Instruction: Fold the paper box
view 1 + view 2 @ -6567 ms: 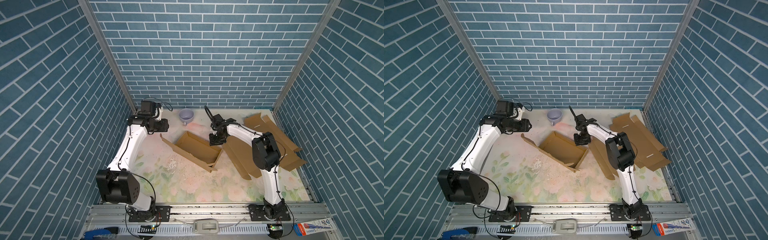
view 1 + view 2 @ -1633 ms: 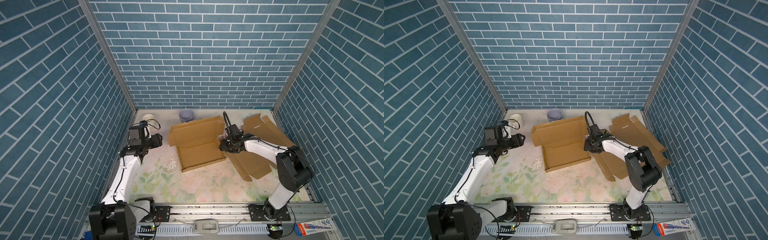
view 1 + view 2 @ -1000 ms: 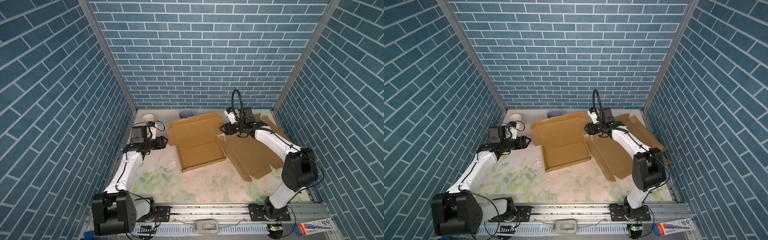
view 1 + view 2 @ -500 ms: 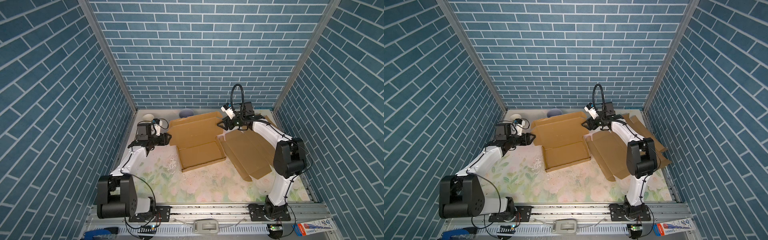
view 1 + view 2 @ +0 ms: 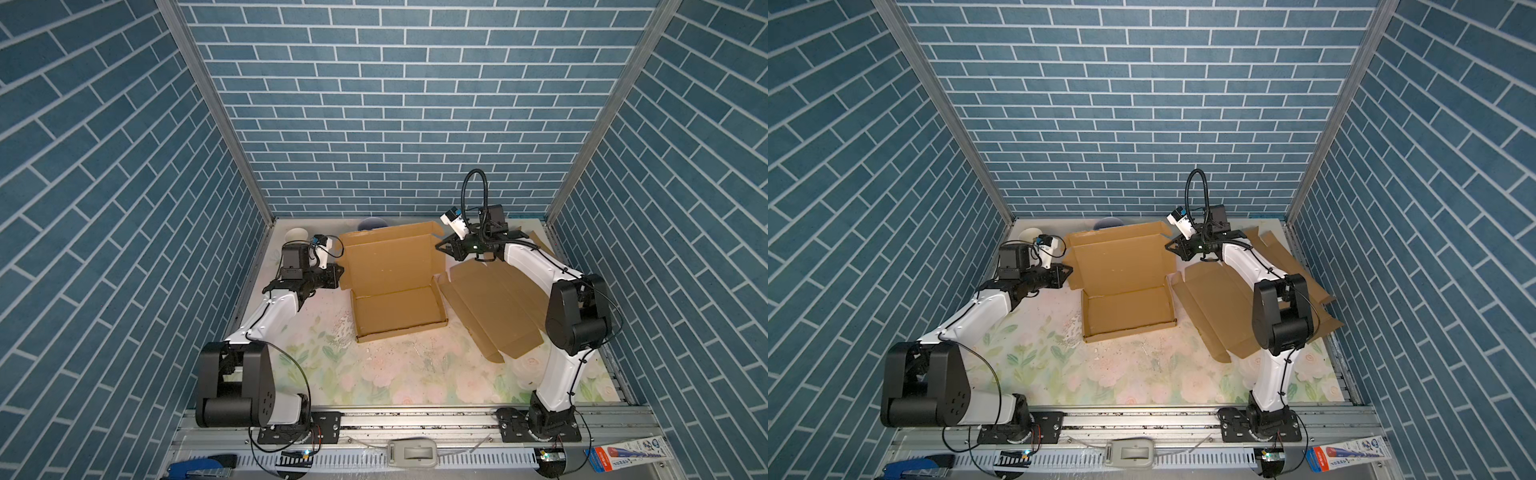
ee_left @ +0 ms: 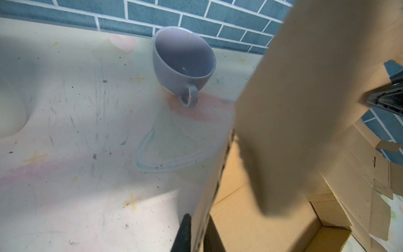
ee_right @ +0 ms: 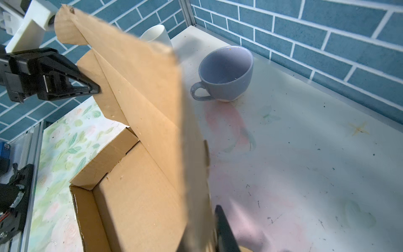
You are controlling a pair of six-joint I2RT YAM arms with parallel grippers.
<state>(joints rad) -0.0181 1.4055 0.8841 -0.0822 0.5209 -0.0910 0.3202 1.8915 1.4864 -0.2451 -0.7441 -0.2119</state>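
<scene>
The brown paper box [image 5: 397, 309] sits mid-table with its tray formed and its lid [image 5: 388, 257] tilted up toward the back wall. My left gripper [image 5: 338, 272] is shut on the lid's left edge. In the left wrist view its dark fingers [image 6: 183, 235] pinch the cardboard edge [image 6: 209, 196] from both sides. On the lid's right edge my right gripper [image 5: 439, 245] is also shut. The right wrist view shows the lid's edge [image 7: 192, 174] running down between the jaws, with one finger [image 7: 224, 229] showing behind it. Both top views show the same hold, with the box [image 5: 1125, 307] between the two grippers.
A lilac cup [image 6: 183, 63] stands behind the lid near the back wall, and a white cup [image 5: 297, 233] stands at the back left. Flat cardboard sheets [image 5: 494, 307] lie to the right of the box. Blue brick walls close in three sides.
Both grippers have come in from the sides to the lid's left and right edges and have shut on them. The lid now stands a little steeper.
</scene>
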